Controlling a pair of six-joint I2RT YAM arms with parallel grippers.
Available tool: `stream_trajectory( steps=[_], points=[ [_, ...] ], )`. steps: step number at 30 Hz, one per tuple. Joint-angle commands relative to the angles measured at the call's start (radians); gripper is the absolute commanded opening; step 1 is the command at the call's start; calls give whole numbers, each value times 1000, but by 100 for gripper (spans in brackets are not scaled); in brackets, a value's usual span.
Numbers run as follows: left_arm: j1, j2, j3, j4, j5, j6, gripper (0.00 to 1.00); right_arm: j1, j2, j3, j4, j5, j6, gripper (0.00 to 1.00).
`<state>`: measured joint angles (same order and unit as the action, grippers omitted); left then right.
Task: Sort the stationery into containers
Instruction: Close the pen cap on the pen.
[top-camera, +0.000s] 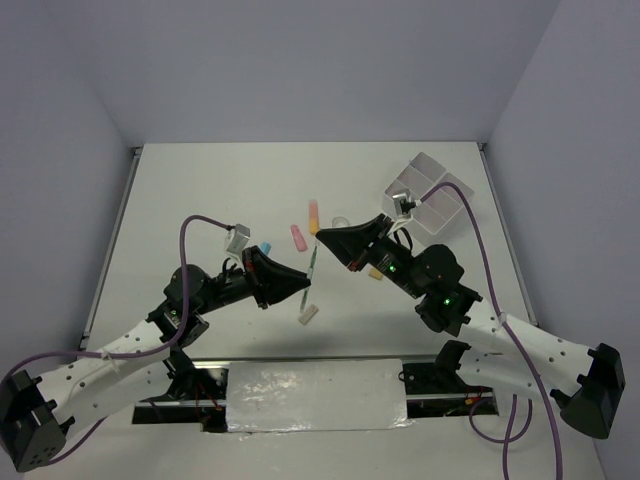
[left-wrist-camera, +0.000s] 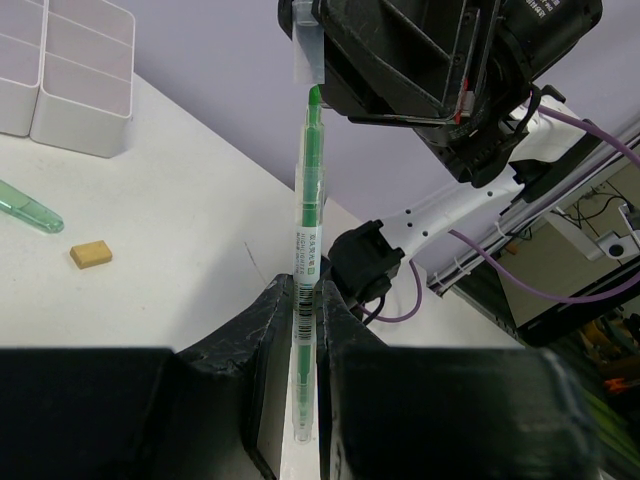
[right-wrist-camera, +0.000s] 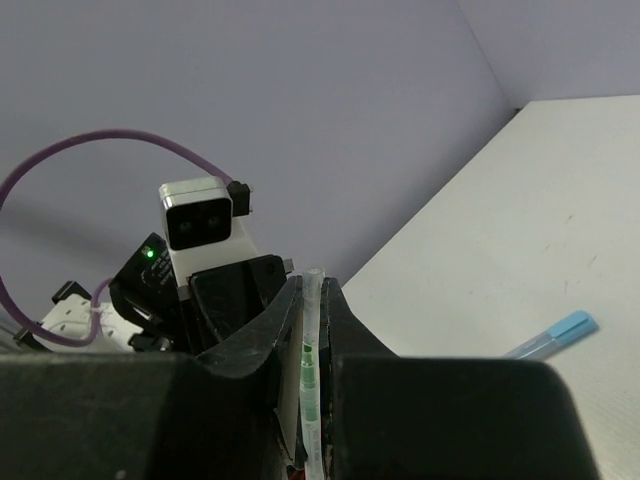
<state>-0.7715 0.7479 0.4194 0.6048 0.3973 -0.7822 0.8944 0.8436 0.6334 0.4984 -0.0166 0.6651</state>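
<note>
A thin green pen (top-camera: 312, 272) hangs above the table between my two grippers. My left gripper (top-camera: 298, 286) is shut on its barrel end, as the left wrist view shows (left-wrist-camera: 305, 300). My right gripper (top-camera: 323, 238) is shut on its clear cap end (left-wrist-camera: 308, 50), and the pen (right-wrist-camera: 312, 340) lies between the right fingers. The white divided tray (top-camera: 425, 190) stands at the back right, apart from both grippers. On the table lie a pink piece (top-camera: 298, 237), an orange-pink piece (top-camera: 314, 211), a clear tape ring (top-camera: 338, 222), a blue piece (top-camera: 266, 247) and a pale piece (top-camera: 308, 314).
An orange piece (top-camera: 376, 272) lies under the right arm. The left wrist view shows a beige eraser (left-wrist-camera: 90, 255), a green piece (left-wrist-camera: 25, 208) and the tray wall (left-wrist-camera: 85, 120). The right wrist view shows a blue-tipped piece (right-wrist-camera: 560, 332). Walls enclose the table.
</note>
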Motion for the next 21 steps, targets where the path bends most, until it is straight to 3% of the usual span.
stream_trajectory(
  steps=[1,21],
  points=[
    [-6,-7,33,59,-6,20,0,9,-5,-4,69,-13,7,5],
    [-6,-22,44,56,-31,26,0,14,-1,-40,81,-28,8,5]
  ],
)
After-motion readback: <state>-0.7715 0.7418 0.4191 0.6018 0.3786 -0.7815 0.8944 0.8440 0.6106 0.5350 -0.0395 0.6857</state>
